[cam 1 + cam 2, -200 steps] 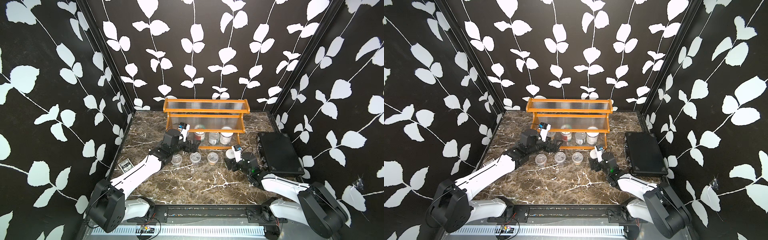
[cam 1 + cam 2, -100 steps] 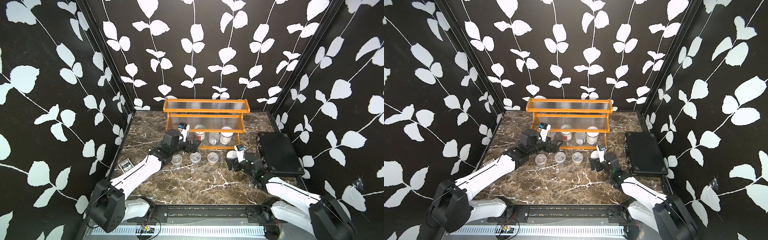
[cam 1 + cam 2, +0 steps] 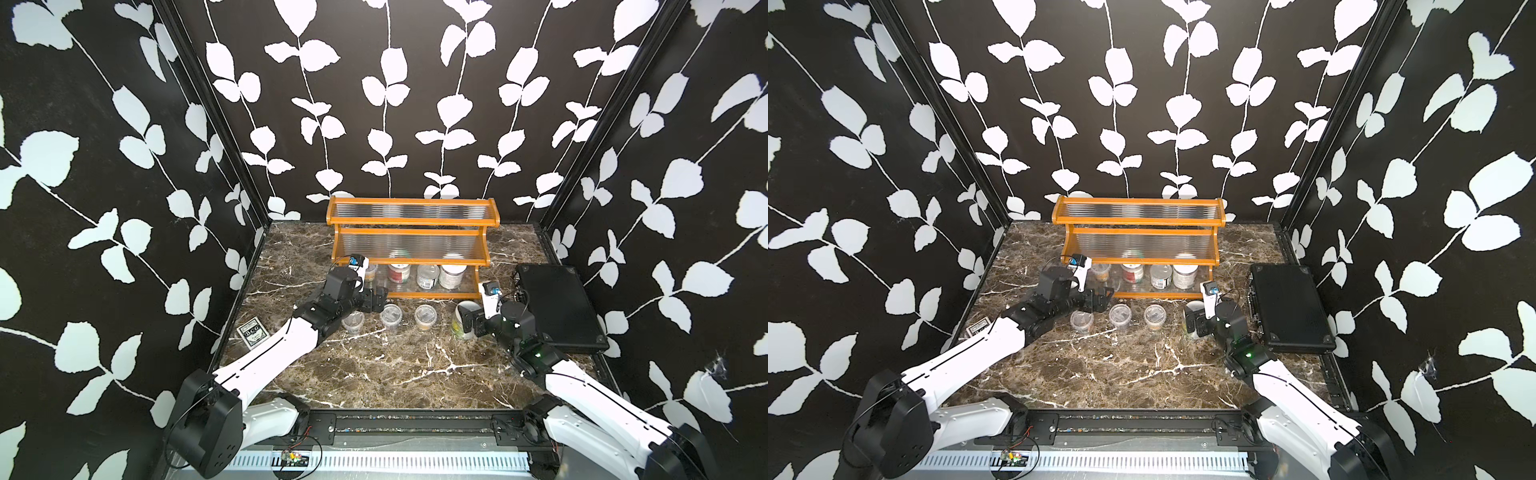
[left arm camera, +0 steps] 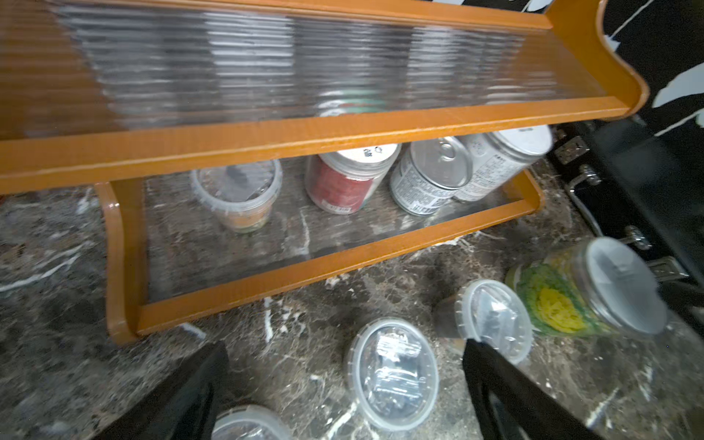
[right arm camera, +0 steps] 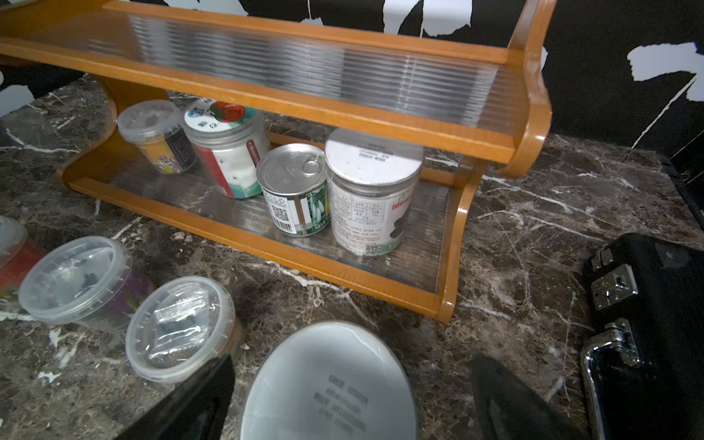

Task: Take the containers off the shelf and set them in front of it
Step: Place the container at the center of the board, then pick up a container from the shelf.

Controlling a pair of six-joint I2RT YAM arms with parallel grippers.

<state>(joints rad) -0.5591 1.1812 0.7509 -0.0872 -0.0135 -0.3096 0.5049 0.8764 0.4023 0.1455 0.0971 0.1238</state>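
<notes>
Four down, four left on the shelf

Counted four upright on the lowest tier: a clear cup, a red-labelled jar, a tin can and a white-lidded jar. Counted four more on the worktop just before it: three clear cups in a line and, at their right end, a green-and-yellow can. Found the right end effector spread wide either side of that can, a gap at each finger, gripping nothing. Found the left end effector wide and empty, near the cups, before the shelf's front rail. Noted a black case right of the shelf, a card box by the left wall.
</notes>
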